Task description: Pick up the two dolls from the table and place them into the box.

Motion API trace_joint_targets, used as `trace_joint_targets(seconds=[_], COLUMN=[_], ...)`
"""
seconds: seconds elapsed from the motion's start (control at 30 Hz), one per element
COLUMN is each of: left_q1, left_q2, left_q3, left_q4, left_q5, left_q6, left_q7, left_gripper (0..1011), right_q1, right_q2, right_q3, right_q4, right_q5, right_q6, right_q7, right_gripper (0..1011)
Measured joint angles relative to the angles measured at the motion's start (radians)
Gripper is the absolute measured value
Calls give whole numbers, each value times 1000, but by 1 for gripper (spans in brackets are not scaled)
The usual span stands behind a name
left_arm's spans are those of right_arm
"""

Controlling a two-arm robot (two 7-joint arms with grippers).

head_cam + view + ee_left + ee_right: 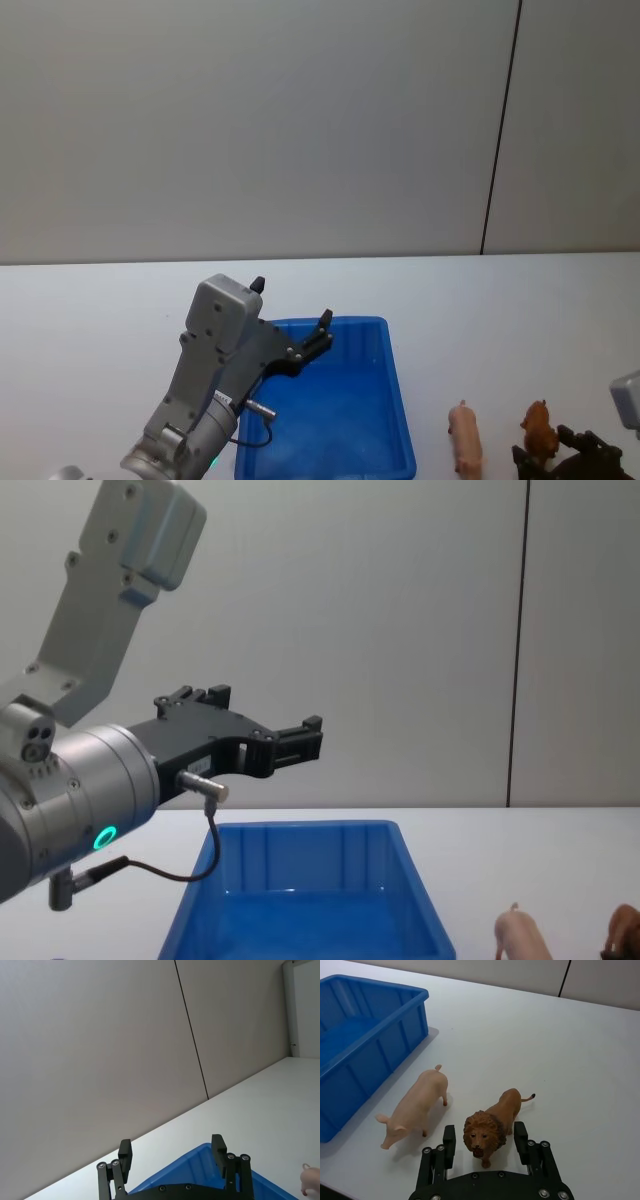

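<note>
**Right gripper open around lion; left gripper open above box**

The lion [504,1107] stands upright on the white table [550,1045], outside the box. Its head faces the right gripper [484,1131]. The gripper's two black fingers [449,1139] are spread apart, one on each side of the lion's head and forequarters. A narrow gap shows on both sides, so the fingers have not closed on the lion.

The pig [417,1105] stands on the table just beside the lion, between it and the blue box [355,1057]. It is close to the box's near wall but not touching it. Nothing grips the pig.

The left gripper [171,1144] is held in the air over the far left part of the box, well apart from both toys. Its fingers are spread wide and point forward toward the back wall.
</note>
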State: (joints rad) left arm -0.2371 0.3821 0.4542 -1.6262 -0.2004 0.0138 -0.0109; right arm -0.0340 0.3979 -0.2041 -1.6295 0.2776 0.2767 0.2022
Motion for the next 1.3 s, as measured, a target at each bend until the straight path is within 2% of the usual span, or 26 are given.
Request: trace_joint_targets(seconds=[0.07, 0.1, 0.23, 0.27, 0.37, 0.8, 0.97, 1.3], left_q1=[0, 0, 0, 0, 0, 0, 0, 0], left_q2=[0, 0, 0, 0, 0, 0, 0, 0], left_q3=[0, 0, 0, 0, 0, 0, 0, 0], left_q4=[0, 0, 0, 0, 0, 0, 0, 0], left_q5=[0, 0, 0, 0, 0, 0, 0, 0], left_q6=[0, 0, 0, 0, 0, 0, 0, 0], left_q7=[0, 0, 0, 0, 0, 0, 0, 0], left_gripper=[1001, 1002, 1002, 1001, 1001, 1001, 1002, 1002], right_q1=[1, 1, 2, 3, 2, 15, 41, 105], right_q2=[-3, -3, -7, -8, -10, -18, -29, -65], right_q3=[-1, -1, -3, -3, -4, -10, -17, -38], right_q4=[3, 4, 5, 5, 2, -48, -75, -92], right_q5=[-4, -5, -12, -16, -24, -82, -106, -132], right_q6=[-2, -4, -12, -17, -28, -85, -103, -98], right_q7=[-5, -7, -18, -22, -30, -41, -2, 89], right_gripper=[717, 655, 517, 517, 426, 418, 418, 418])
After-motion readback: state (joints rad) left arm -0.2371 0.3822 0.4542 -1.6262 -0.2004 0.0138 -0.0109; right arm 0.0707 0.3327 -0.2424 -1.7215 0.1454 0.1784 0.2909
